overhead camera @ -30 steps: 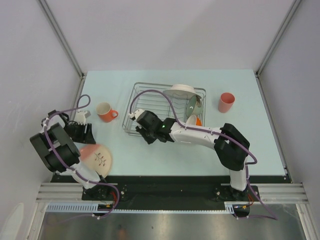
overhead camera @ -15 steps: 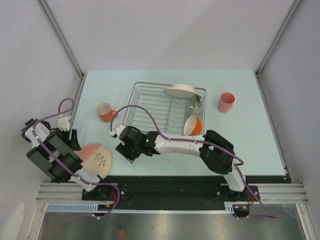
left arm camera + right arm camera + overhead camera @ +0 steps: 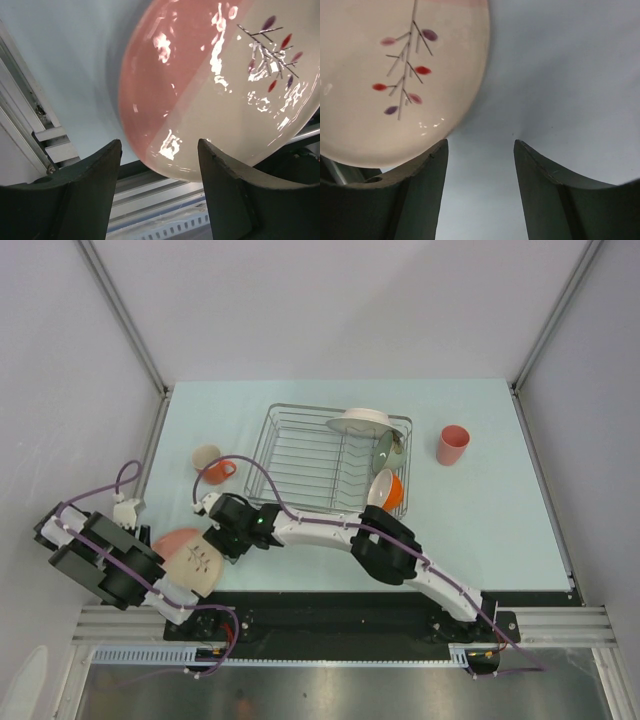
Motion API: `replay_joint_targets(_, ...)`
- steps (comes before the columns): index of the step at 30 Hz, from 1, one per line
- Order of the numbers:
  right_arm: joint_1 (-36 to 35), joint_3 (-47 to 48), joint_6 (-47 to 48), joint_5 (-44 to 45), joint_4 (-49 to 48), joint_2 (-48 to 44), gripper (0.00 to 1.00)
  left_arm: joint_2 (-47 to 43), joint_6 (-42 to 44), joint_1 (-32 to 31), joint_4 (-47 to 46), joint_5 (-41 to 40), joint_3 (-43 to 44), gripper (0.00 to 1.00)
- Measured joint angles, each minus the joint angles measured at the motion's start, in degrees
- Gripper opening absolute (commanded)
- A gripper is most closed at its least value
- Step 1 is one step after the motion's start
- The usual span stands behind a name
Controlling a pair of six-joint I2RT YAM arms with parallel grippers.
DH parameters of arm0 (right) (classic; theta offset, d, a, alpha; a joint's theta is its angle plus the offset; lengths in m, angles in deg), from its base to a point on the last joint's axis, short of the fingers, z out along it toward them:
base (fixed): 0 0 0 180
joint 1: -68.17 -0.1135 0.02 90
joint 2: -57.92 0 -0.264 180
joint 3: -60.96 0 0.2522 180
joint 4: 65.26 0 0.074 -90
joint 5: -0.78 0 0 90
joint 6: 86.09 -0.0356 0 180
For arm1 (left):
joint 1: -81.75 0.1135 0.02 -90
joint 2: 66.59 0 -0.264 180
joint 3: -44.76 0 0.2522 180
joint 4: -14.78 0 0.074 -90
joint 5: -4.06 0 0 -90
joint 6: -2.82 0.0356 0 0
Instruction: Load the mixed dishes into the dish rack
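The dish rack (image 3: 290,445) already has the white plate (image 3: 358,421), grey-green bowl (image 3: 385,448) and orange bowl (image 3: 386,490) in it. The right arm has just swung out of the rack over to the salmon-pink plate (image 3: 190,558). The right gripper (image 3: 480,143) hangs spread wide and empty, with the plate ahead and just left of its fingers. The left gripper (image 3: 159,145) is spread too, holding nothing, with the plate's rim right ahead between its fingers. Guessing the plate goes next, while the mug (image 3: 208,457) and cup (image 3: 452,444) wait.

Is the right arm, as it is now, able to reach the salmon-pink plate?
Probably yes. The right gripper is open beside the rim of the salmon-pink plate, with only bare table between. The left gripper, open at another side, may crowd it.
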Motion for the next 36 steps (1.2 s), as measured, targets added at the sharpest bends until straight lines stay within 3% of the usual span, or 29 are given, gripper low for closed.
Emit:
replay_joint_targets(9, -0.83, 5.40, 0.70, 0.52, 0.79, 4.31, 0.58, 0.83, 2.62, 2.62, -0.11, -1.25, -0.98, 0.68)
replay_joint_targets(24, -1.33, 5.16, 1.49, 1.95, 1.01, 3.06, 0.58, 3.23, 3.02, 3.37, -1.09, -0.94, -1.73, 0.67)
replay_joint_targets(36, -1.84, 6.56, 0.85, -2.38, 1.14, 1.99, 0.58, 3.37, 2.36, 3.37, -1.73, -0.55, -2.10, 0.67)
